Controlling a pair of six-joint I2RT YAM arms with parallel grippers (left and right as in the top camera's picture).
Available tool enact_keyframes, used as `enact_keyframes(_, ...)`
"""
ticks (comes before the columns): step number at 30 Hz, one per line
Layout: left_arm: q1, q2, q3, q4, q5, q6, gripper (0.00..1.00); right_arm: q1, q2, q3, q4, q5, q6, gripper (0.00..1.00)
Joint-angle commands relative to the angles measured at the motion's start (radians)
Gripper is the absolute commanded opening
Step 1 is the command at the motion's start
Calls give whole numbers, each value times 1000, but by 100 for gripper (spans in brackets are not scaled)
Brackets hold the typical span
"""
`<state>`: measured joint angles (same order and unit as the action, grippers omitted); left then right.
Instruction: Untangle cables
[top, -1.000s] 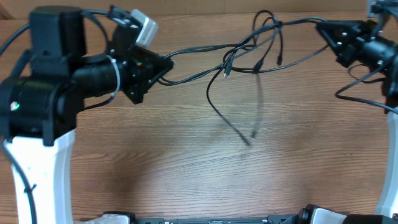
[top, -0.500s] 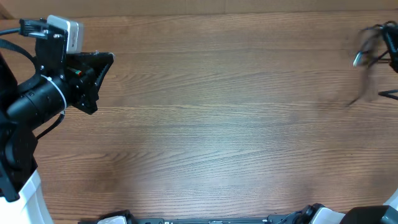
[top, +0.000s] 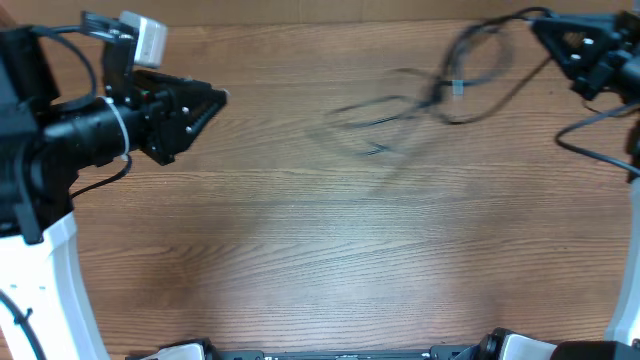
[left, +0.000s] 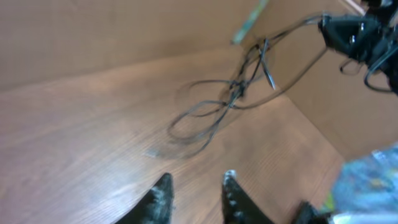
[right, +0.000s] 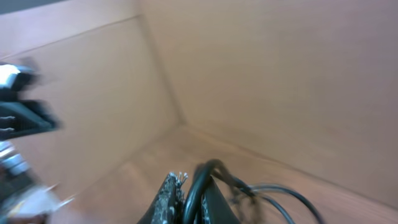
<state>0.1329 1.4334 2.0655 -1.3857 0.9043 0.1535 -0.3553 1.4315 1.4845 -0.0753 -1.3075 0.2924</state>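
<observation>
Wood-grain table (top: 320, 250) is spread across the whole view, backed by plain tan walls (right: 280, 74). At the left side the left gripper (left: 196, 188) is held over bare wood, its fingers parted narrowly with nothing between. At the far right corner the right gripper (top: 545, 30) is clamped on the cables (top: 440, 90), seen as a blurred tangle trailing toward the middle.

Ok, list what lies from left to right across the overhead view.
left tool → cables, a loose blurred tangle → right tool, holding the cables' far end.
</observation>
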Motion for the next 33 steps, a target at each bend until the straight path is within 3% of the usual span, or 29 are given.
enact_keyframes(1,-55,35,12,-44,31,61,36,90,-10,15,79,-34,158,6)
enact_keyframes(8,-227,101,11,-90,-4,227,43,257,-10,15,143,-34,206,5)
enact_keyframes(14,-344,174,11,-38,-32,229,42,395,-10,15,146,-43,209,4)
enact_keyframes(23,-372,261,11,-18,-32,229,41,468,-10,15,184,-89,258,4)
enact_keyframes(26,-374,276,11,-6,-32,229,40,468,-10,15,274,-130,348,4)
enact_keyframes(31,-376,283,11,24,-32,236,38,491,-10,15,552,-218,643,4)
enact_keyframes(32,-376,283,11,32,-31,235,36,496,-10,15,588,-227,677,4)
enact_keyframes(33,-377,283,11,39,-29,235,28,502,-10,15,623,-233,710,4)
